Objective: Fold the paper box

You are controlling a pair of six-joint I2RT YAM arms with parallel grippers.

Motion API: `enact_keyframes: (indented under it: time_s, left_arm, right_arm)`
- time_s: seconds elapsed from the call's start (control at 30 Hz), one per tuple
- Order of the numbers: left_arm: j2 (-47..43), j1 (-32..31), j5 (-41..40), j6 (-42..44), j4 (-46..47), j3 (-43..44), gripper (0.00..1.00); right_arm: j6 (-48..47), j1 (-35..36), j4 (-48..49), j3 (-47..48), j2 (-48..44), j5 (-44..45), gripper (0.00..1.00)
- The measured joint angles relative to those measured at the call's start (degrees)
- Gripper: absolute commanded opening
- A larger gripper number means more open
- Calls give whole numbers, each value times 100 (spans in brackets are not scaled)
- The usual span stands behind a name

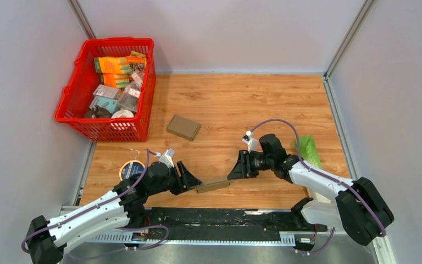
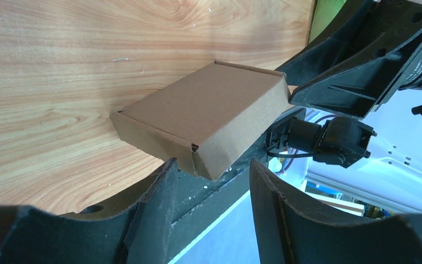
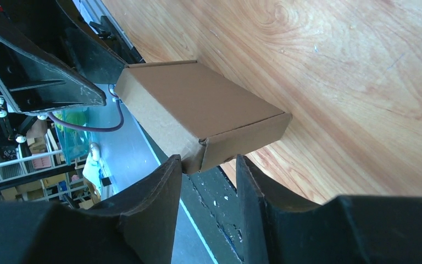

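The left gripper (image 1: 194,184) gapes loosely round one end of the flat brown cardboard box (image 1: 212,186); the right gripper (image 1: 235,171) hugs the other, grip unclear

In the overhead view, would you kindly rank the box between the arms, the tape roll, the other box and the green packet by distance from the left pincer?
1. Box between the arms: at the tips of the left pincer, on its right.
2. Tape roll, to its left, and other box, up the table: too close to call.
3. Green packet: far right.
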Motion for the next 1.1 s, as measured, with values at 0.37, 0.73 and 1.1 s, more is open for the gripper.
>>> enact_keyframes:
  time_s: [0.37,0.73,1.1]
  left_arm:
    - [267,7,131,28,229,-175,31]
    - [212,39,219,-57,1095,-662,12]
    - [3189,804,-304,2031,463,1788,10]
  right_arm:
    - [129,-11,807,-164,319,-223,26]
    - [293,-129,1873,-413,573,-140,9]
    - [-363,-367,728,496,304,1384,11]
